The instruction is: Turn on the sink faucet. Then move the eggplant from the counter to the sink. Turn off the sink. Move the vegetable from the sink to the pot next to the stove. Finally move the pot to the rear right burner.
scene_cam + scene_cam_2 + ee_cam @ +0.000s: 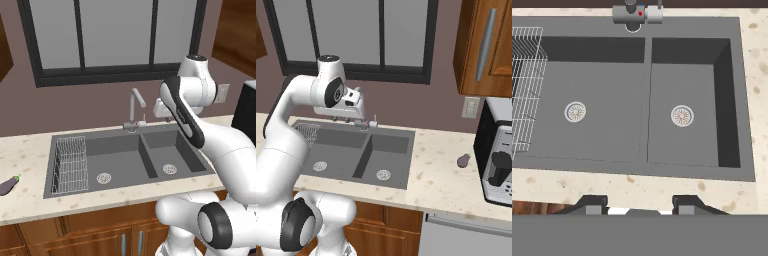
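Tool point(640, 204) empty, jaws parted above sink point(727, 100); wire rack point(70, 162) in left basin.

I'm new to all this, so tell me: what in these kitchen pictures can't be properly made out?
- Gripper: hand view's bottom edge cuts its body; the arm hides it in the left base view.
- Faucet: partly behind the hand in the right base view.
- Small dark object on the counter right of the sink: too small to identify.

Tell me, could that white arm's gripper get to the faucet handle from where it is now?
Probably yes. The gripper hovers above the sink's front edge, facing the basins, and the faucet stands at the back rim with nothing between them. The wire rack sits off to one side.
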Robot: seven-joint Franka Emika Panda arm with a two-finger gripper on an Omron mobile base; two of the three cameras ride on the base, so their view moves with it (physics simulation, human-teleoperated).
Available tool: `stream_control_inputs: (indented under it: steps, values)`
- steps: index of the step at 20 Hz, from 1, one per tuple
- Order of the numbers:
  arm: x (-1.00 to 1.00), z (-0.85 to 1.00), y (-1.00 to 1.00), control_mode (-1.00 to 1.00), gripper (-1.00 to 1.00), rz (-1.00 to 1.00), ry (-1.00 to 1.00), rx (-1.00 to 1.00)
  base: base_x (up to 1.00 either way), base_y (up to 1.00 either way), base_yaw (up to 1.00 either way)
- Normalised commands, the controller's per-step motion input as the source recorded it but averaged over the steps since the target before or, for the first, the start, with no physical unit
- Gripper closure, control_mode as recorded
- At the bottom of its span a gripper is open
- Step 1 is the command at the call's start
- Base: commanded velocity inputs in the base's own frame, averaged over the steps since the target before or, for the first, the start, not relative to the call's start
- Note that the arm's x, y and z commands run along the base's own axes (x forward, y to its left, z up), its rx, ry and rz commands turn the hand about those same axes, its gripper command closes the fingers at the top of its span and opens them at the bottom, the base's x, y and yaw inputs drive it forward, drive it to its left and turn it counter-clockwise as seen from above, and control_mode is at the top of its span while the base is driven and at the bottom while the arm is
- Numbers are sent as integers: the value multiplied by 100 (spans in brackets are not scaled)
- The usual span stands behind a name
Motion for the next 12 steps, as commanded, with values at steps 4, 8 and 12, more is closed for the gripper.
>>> stream_control_inputs:
  steps: [4,8,12]
  values:
    - [0,0,0,-100,-100,0,-5,0,0,0,0]
    - [0,0,-1,-100,-100,0,-2,0,0,0,0]
    - [-2,-11,-27,-100,-100,0,0,0,0,0,0]
